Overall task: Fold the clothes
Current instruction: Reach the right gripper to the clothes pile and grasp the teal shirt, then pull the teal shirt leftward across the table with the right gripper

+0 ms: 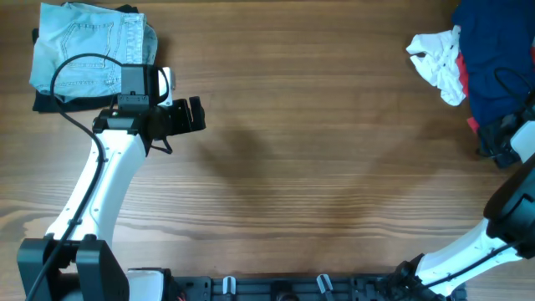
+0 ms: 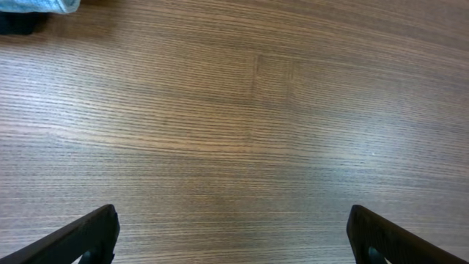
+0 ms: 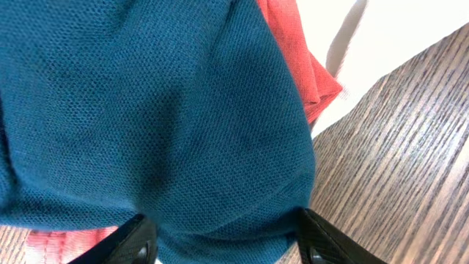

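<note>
The clothes [image 1: 497, 58], a dark blue shirt of knit cloth, lie crumpled in a heap at the table's far right. In the right wrist view the blue cloth [image 3: 146, 110] fills most of the frame. My right gripper [image 3: 223, 242] has a thick bunch of that cloth between its jaws, and both fingers are still closing on it. From overhead the right gripper [image 1: 493, 142] sits at the heap's near edge. My left gripper [image 1: 196, 115] hovers over bare wood at the left. Its jaws [image 2: 233, 238] stand wide open with nothing between them.
Folded light blue jeans [image 1: 92, 46] lie at the far left corner, just behind the left arm. A crumpled white garment [image 1: 439, 58] lies beside the blue heap. Red cloth [image 3: 293, 59] shows under the blue shirt. The table edge is near the heap.
</note>
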